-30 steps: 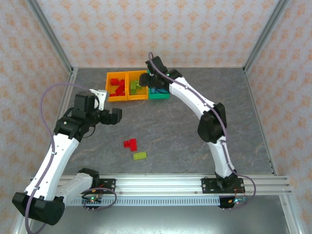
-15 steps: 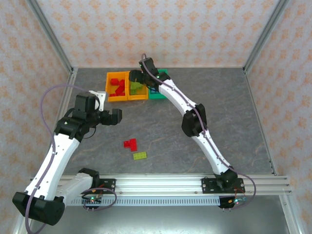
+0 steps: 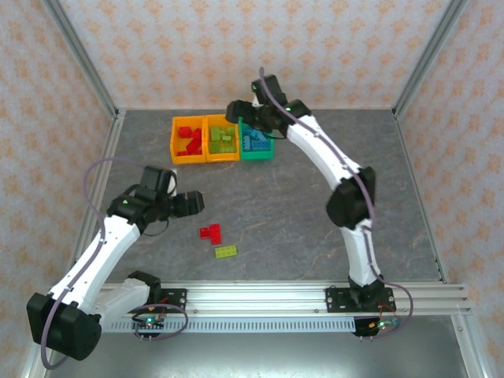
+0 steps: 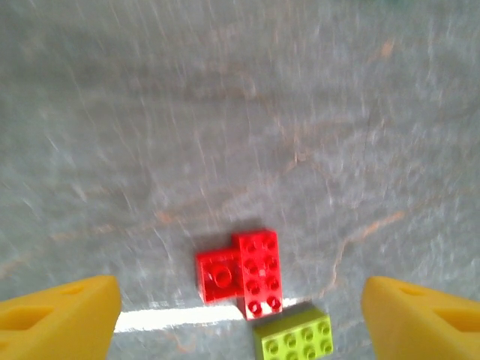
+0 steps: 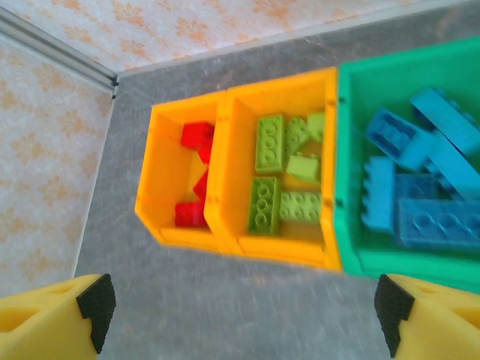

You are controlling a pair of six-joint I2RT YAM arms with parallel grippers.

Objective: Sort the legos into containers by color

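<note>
Two red legos [image 3: 210,232] [image 4: 244,270] lie joined on the table, with a lime green lego [image 3: 227,251] [image 4: 296,337] just beside them. My left gripper [image 3: 193,203] [image 4: 240,304] hovers open above them, holding nothing. At the back stand three containers in a row. The left orange bin [image 3: 174,140] [image 5: 161,187] holds red legos [image 5: 196,135]. The middle orange bin [image 3: 222,158] [image 5: 281,251] holds green legos [image 5: 270,142]. The green bin [image 3: 257,156] [image 5: 346,187] holds blue legos [image 5: 420,172]. My right gripper [image 3: 236,110] [image 5: 244,315] hangs open and empty above the bins.
Patterned walls with metal corner posts [image 3: 87,63] enclose the grey table [image 3: 315,181]. The aluminium base rail [image 3: 260,298] runs along the near edge. Bare table lies between the loose bricks and the bins.
My left arm has dropped and swung nearer the loose bricks, its jaws narrowing slightly. My right gripper has drawn back from over the middle bin and opened wider.
</note>
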